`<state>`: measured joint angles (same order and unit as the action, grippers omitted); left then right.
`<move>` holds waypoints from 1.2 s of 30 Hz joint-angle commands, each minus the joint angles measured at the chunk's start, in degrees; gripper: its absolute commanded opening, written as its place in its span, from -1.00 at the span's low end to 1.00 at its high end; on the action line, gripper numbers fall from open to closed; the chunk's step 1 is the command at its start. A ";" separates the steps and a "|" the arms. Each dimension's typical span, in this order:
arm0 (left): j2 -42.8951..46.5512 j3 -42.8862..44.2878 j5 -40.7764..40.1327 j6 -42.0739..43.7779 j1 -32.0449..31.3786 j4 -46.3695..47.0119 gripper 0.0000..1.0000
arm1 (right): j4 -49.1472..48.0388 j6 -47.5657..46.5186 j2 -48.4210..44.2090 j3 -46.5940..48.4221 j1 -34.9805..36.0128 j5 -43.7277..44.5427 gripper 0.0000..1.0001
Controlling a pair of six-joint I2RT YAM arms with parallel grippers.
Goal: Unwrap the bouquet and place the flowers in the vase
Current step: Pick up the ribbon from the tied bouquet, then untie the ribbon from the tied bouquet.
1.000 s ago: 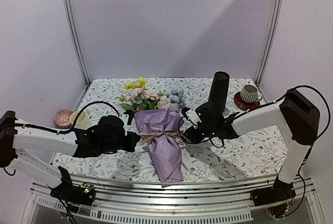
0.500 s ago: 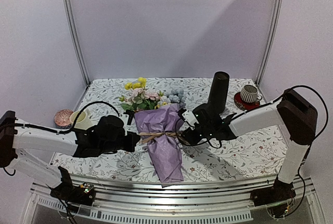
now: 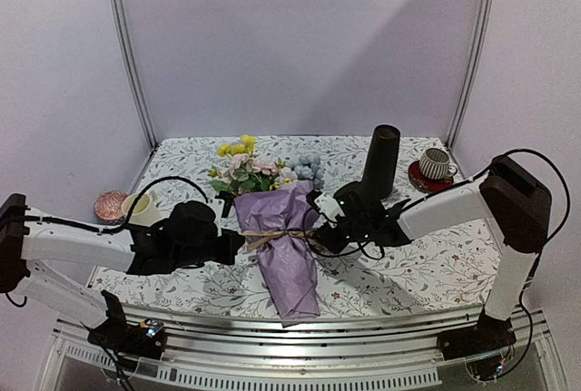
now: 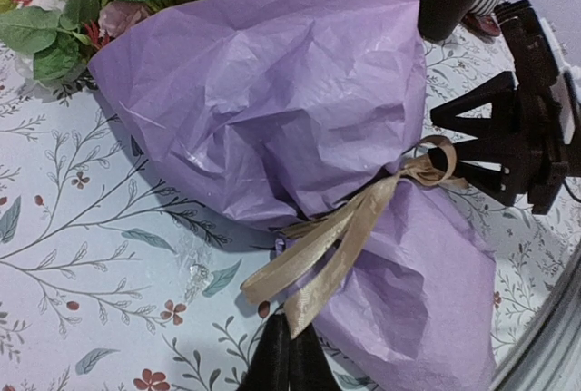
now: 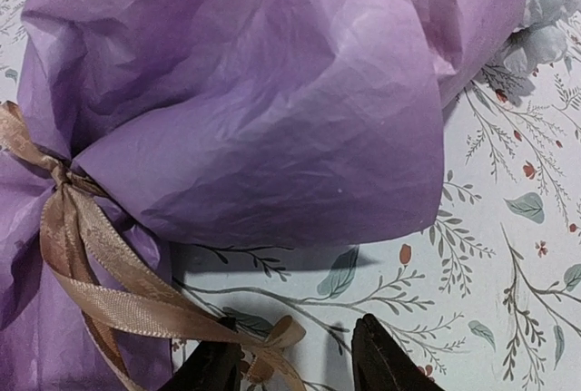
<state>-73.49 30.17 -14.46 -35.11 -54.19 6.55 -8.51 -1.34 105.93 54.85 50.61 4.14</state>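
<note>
1. The bouquet (image 3: 287,264) lies on the flowered tablecloth (image 3: 427,268) in the middle of the table. Its pointed end is toward the near edge, and the purple paper is closed around the stems.
2. At the waist of the bouquet, the tan ribbon tie (image 4: 349,223) is knotted. The left gripper (image 4: 289,353) reaches in from the left, and its fingers are pressed together on one loose tail of this tie.
3. The right gripper (image 5: 295,364) reaches in from the right. In the last second its arm has moved a little to the left, closer to the paper, and its fingers have begun to come together. They now stand half wide with a clear gap. The other tail of the tie lies in this gap, close to one finger, and does not look pinched yet.
4. I judge that the untying is about to start: one tail is held and the second is nearly caught. The tail is thin and may slip out before the fingers meet, and a pull may drag the whole bouquet.
5. The flowers (image 3: 243,171) come out of the paper at the far end, all in one bundle.
6. The vase (image 3: 381,160) stands upright at the far right, just behind the right gripper, with no stem showing in it. A cup (image 3: 436,164) on a red saucer stands to its right.
</note>
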 commanded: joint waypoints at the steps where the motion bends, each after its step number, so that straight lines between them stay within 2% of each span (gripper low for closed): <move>1: 0.81 0.26 -0.40 0.82 0.32 0.13 -1.00 | -2.54 -0.19 1.10 1.44 0.32 -1.71 -0.21; 3: 0.89 0.61 -0.23 0.92 0.29 0.01 -1.00 | -3.61 0.15 0.85 1.06 0.36 -2.90 -0.34; 6: 0.64 1.62 0.04 1.49 0.23 -0.99 -1.00 | -5.81 0.76 0.46 0.32 0.29 -4.34 -0.38; 13: 0.65 2.53 -0.22 2.22 0.32 -1.80 -1.00 | -7.99 1.08 1.25 0.29 0.32 -4.12 -0.60; 17: 0.76 2.59 -0.13 2.25 0.31 -2.01 -1.00 | -8.53 3.54 1.65 0.15 0.30 -1.49 -0.91; 24: 2.04 3.03 0.00 2.63 0.23 -3.24 -1.00 | -10.40 4.85 -3.42 -3.09 0.32 2.73 -0.94; 36: 2.09 9.95 0.31 7.86 0.23 -7.56 -1.00 | -5.51 5.54 -10.33 -1.27 0.34 0.28 -0.94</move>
<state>-71.88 37.08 -13.47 -30.00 -54.19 1.43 -16.45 3.31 97.60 51.53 50.87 4.91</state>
